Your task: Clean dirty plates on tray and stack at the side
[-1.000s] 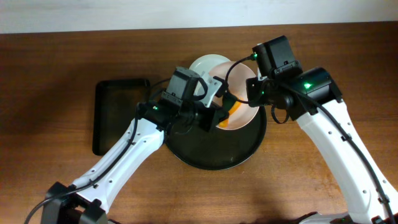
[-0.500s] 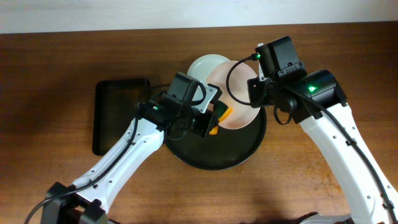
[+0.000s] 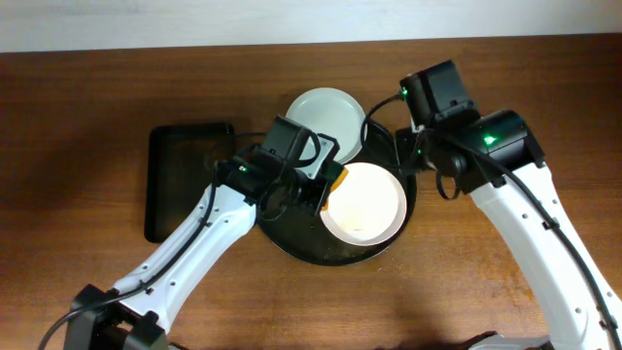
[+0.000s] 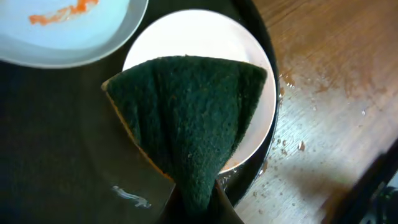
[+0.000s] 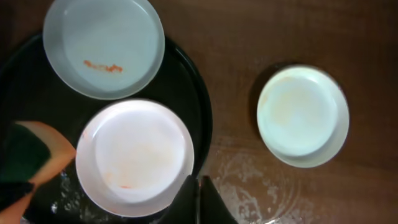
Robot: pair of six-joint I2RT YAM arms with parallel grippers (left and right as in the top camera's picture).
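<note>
The round black tray (image 3: 301, 233) holds a white plate (image 3: 362, 202) lying flat, with faint orange traces in the right wrist view (image 5: 135, 155). A second plate (image 3: 328, 115) with an orange-red smear (image 5: 104, 46) lies over the tray's back rim. A third plate (image 5: 303, 115) sits on the wood beside the tray; the right arm hides it from overhead. My left gripper (image 3: 326, 185) is shut on a green-faced orange sponge (image 4: 186, 118) held over the flat plate's edge. My right gripper (image 5: 199, 193) is shut and empty, with its tips well above the table.
A smaller rectangular black tray (image 3: 185, 180) lies left of the round tray. The wood next to the third plate shows wet streaks and droplets (image 5: 249, 180). Both arms cross above the round tray's back half.
The plate that stood tilted up by my right gripper now lies flat on the tray, nearer the front. My left gripper drew the sponge a little leftward off the plate's middle.
</note>
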